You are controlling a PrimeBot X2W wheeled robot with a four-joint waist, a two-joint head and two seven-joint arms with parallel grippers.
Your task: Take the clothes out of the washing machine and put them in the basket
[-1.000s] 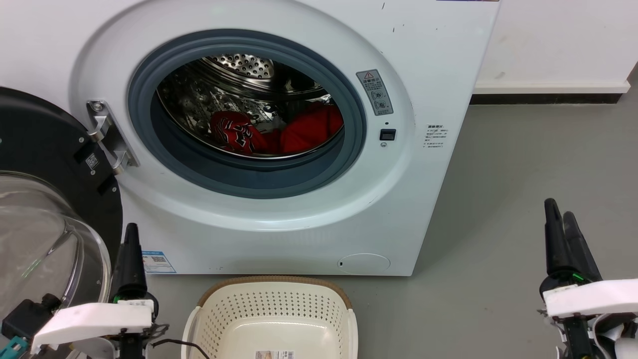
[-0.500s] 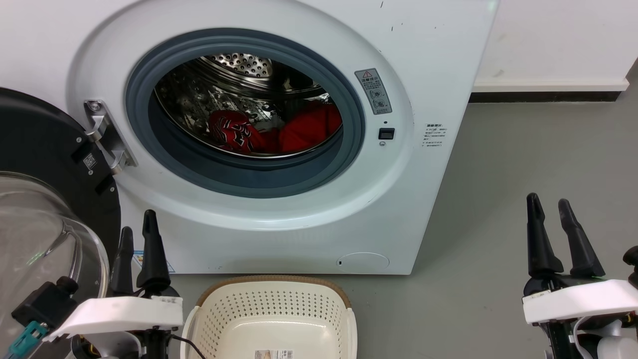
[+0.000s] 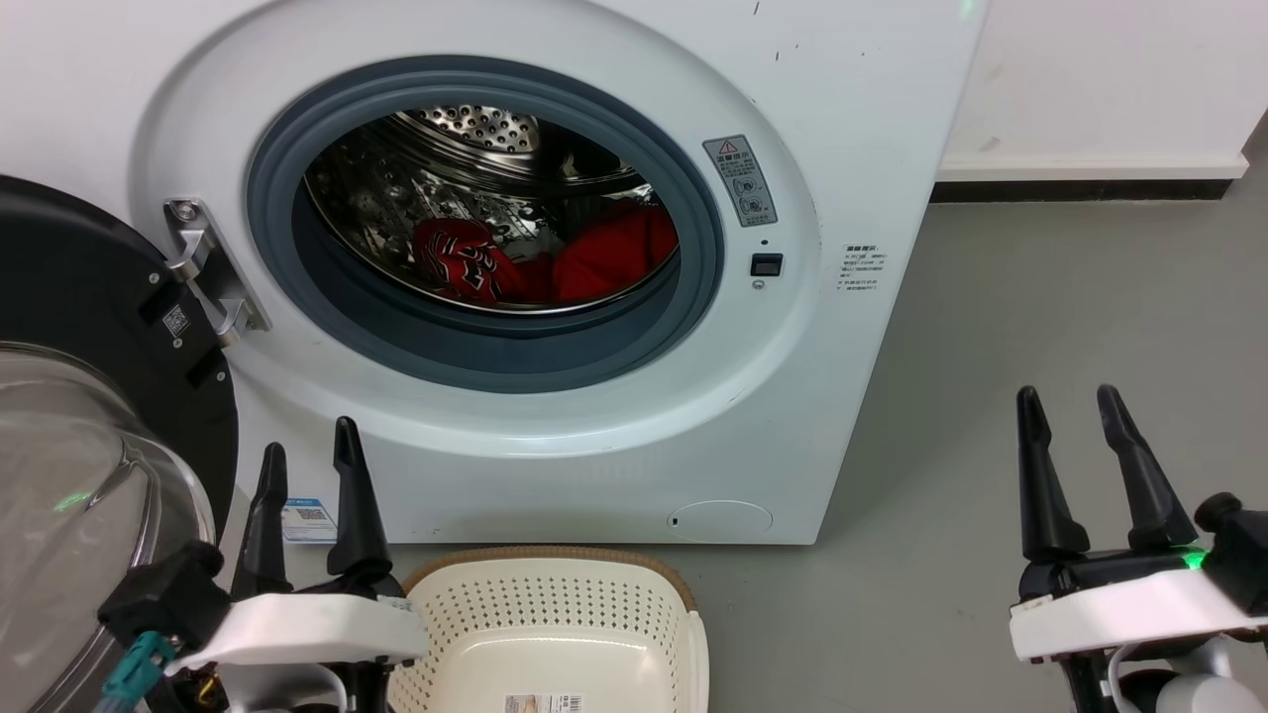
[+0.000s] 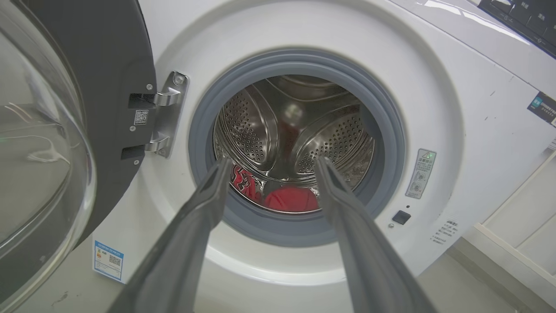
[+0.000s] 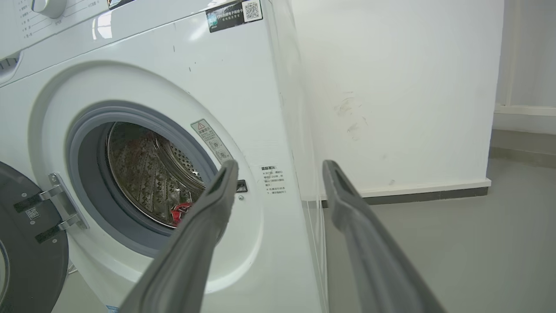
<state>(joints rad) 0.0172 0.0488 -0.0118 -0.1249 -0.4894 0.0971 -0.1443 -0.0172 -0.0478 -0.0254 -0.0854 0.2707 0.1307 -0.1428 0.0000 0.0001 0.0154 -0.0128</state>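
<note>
The white washing machine (image 3: 842, 119) stands with its door (image 3: 79, 327) swung open to the left. In the steel drum lie the clothes: a red printed garment (image 3: 466, 262) and a plain red one (image 3: 614, 253), also seen as red garments (image 4: 289, 199) low in the drum. The cream basket (image 3: 555, 604) sits on the floor in front of the machine. My left gripper (image 3: 307, 451) is open, low left beside the basket, facing the drum opening. My right gripper (image 3: 1068, 396) is open at the lower right, off the machine's right side.
Grey floor (image 3: 1070, 317) stretches right of the machine to a white wall with a dark skirting (image 3: 1080, 188). The glass door bulge (image 3: 89, 475) sits close to my left arm. A grey seal (image 4: 386, 121) rings the opening.
Both grippers have stayed open. The left one has risen and shifted right toward the basket; the right one has moved a little left.
</note>
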